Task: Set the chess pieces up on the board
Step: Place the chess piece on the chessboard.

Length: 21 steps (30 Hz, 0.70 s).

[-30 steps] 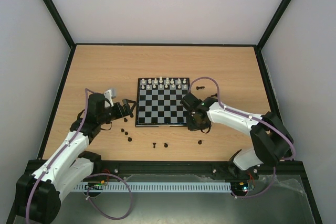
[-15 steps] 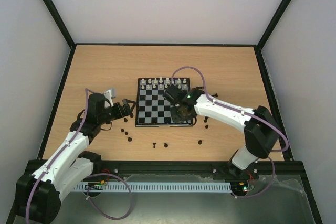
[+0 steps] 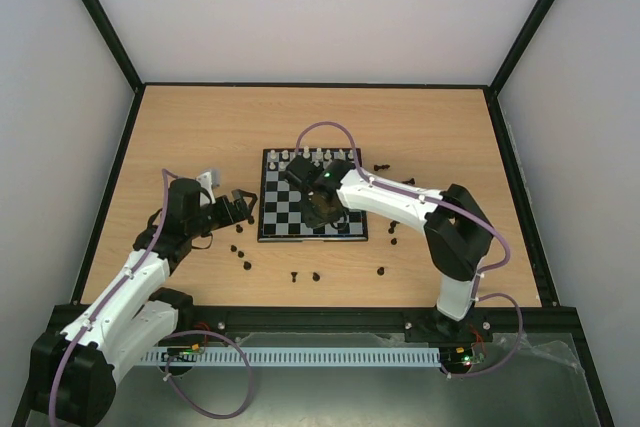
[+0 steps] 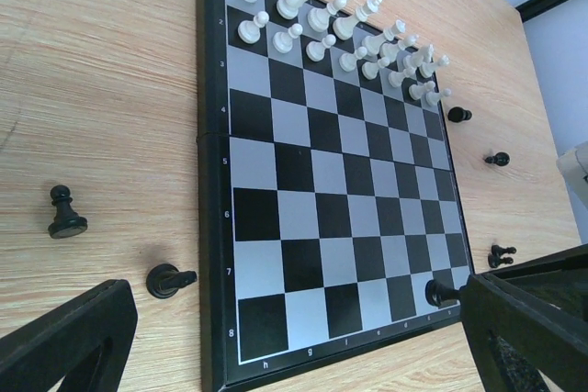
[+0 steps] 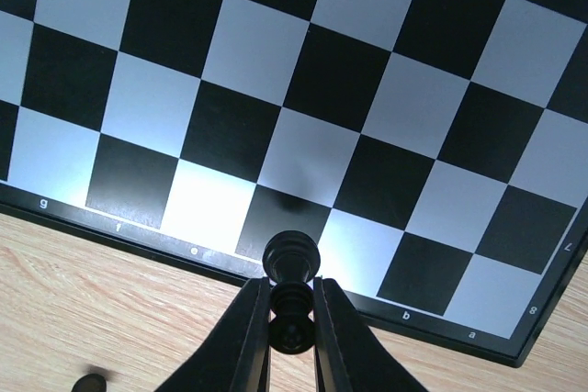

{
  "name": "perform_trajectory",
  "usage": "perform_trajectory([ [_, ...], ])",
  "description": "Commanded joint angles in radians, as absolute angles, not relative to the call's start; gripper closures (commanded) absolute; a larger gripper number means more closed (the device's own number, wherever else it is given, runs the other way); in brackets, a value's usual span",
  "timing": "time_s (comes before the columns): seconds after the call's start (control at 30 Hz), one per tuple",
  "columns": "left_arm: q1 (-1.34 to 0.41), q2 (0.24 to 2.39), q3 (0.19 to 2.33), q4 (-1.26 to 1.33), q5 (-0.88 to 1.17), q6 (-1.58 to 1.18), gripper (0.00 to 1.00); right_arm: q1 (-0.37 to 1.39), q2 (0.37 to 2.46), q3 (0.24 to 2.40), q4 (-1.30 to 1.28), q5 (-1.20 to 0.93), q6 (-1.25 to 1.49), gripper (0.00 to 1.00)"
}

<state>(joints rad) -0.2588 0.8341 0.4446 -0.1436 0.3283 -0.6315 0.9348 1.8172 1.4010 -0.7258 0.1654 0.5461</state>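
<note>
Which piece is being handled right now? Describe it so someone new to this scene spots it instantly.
Find the small chessboard in the middle of the wooden table; the right gripper hangs over its near edge. Pinched in it is a black chess piece. Unlike the other black pieces loose on the wood around the board, it is gripped.

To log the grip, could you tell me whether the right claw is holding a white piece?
No, the right claw grips a black piece near the board edge.

Left end effector (image 3: 246, 205) wide, right one (image 5: 292, 298) tight
</note>
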Motion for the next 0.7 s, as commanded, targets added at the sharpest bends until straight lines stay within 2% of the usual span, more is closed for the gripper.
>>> perform_trajectory([
  [0.0,-0.262,0.833,0.449,-0.161,0.314,-0.62,0.0,0.943,1.849,1.433,-0.801,0.176,0.532,0.88],
  [0.67,-0.262,0.83,0.445,-0.156,0.311,-0.621,0.0,0.952,1.915,1.448,-0.795,0.163,0.521,0.87],
])
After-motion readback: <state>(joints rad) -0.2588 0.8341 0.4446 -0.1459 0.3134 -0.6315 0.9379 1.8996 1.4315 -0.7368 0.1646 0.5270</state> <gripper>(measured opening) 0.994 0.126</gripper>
